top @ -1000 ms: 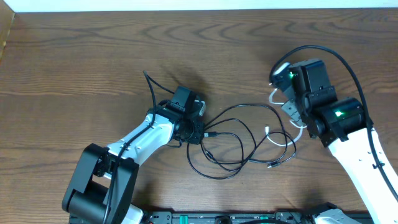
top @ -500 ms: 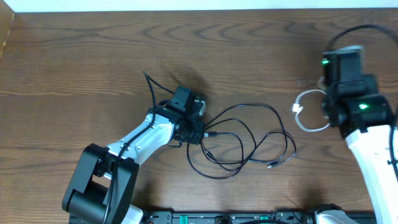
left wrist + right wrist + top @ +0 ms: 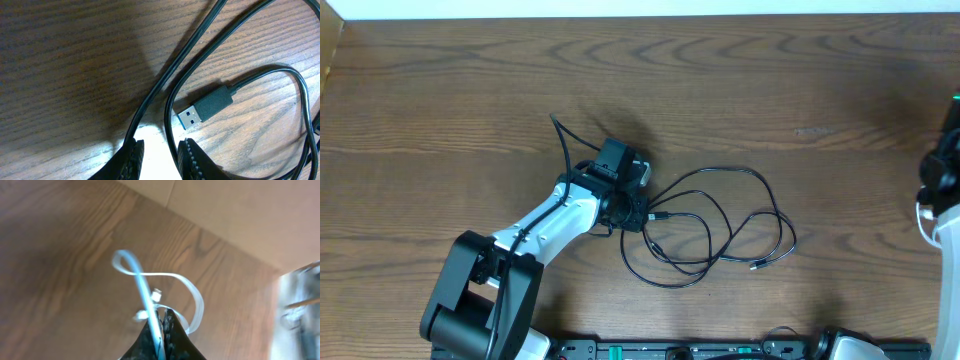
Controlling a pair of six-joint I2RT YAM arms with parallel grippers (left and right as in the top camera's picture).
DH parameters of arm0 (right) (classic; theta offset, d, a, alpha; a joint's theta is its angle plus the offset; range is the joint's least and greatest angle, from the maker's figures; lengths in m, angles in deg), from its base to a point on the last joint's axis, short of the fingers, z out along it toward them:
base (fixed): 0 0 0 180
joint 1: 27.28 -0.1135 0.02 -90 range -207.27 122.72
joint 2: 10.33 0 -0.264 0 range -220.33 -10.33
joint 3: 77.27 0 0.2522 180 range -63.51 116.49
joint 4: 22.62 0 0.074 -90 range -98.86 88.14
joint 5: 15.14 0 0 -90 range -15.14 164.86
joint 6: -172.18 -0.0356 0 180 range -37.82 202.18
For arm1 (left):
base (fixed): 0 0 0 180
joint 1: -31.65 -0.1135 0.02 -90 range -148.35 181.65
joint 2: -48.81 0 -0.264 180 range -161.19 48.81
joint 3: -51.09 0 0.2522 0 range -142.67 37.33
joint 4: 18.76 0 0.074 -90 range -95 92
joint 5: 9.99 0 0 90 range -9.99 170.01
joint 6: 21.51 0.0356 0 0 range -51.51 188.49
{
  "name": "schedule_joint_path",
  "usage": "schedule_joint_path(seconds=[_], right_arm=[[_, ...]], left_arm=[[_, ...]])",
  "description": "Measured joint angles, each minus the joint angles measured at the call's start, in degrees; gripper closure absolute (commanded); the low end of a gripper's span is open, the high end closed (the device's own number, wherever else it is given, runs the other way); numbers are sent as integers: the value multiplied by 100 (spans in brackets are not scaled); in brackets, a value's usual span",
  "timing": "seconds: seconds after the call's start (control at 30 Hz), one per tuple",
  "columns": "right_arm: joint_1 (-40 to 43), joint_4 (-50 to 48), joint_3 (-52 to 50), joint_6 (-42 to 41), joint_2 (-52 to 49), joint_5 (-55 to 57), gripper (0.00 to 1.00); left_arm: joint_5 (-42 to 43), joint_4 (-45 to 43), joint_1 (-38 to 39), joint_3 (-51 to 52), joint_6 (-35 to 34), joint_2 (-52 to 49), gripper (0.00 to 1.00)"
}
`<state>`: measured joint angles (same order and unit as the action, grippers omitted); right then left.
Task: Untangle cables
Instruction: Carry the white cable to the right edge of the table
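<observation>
White cable (image 3: 142, 283) in right pincer (image 3: 161, 314) — black cables (image 3: 210, 105) apart.

No writing, label, brand or number can be read anywhere. The USB plug (image 3: 205, 107) is plain, and any marks on the arm (image 3: 555, 222) beside it are too small to tell.

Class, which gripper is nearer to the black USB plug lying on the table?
Left. The left gripper sits right beside the USB plug; the right gripper is far off to the right, clamped on the white cable.
</observation>
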<state>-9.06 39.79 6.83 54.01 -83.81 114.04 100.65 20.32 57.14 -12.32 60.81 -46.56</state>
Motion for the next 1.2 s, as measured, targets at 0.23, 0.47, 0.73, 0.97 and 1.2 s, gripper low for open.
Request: schedule_joint_path(seconds=[0.23, 0.47, 0.73, 0.97, 1.2], right_arm=[[282, -391, 0, -201, -503, -1126, 97], [282, -732, 0, 184, -1377, -2072, 1], [282, -623, -2, 334, -1897, -2382, 1], [282, -240, -2, 343, -1908, -2476, 1], [282, -133, -330, 343, -1906, -2166, 1]], left_arm=[[0, 0, 0, 0, 0, 0, 71], [0, 0, 0, 0, 0, 0, 71], [0, 0, 0, 0, 0, 0, 71], [0, 0, 0, 0, 2, 0, 71], [0, 0, 0, 0, 0, 0, 71]])
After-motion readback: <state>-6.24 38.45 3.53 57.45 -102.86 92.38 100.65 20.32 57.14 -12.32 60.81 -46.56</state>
